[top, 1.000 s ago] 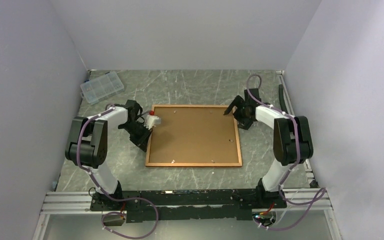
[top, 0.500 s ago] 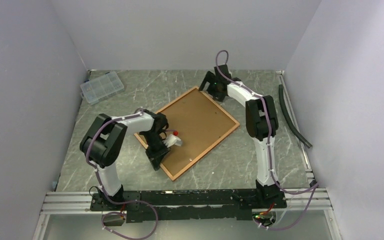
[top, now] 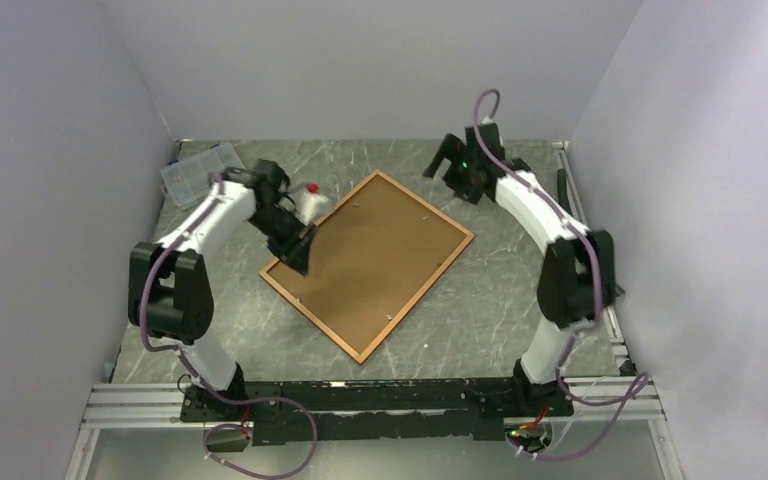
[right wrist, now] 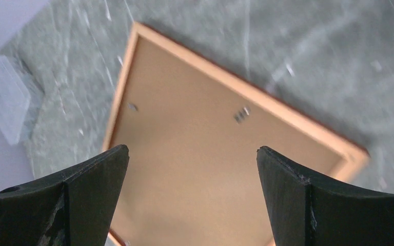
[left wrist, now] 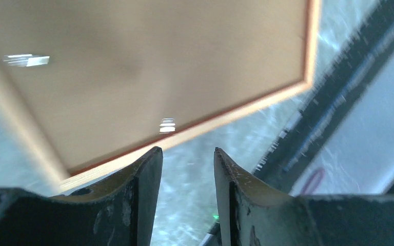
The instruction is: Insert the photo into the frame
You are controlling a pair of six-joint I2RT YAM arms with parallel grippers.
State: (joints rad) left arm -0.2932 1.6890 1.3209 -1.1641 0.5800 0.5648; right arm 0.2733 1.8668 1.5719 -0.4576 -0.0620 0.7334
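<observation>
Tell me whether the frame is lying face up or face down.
Face down. The frame lies flat on the table with its tan back rim and the brown backing board upward; no glazing shows.

Top external: fixed high behind arm bases (top: 215, 385), faces down and forward, far off; takes in whole table (top: 480, 330) and walls (top: 360, 70).
Left wrist: very near, low, looks past left gripper (left wrist: 186, 151) across frame (left wrist: 133, 66) back toward dark rail (left wrist: 313, 113); blurred.
Right wrist: higher up, looks down between right gripper (right wrist: 192, 149) fingers.
All three views share frame and table.
</observation>
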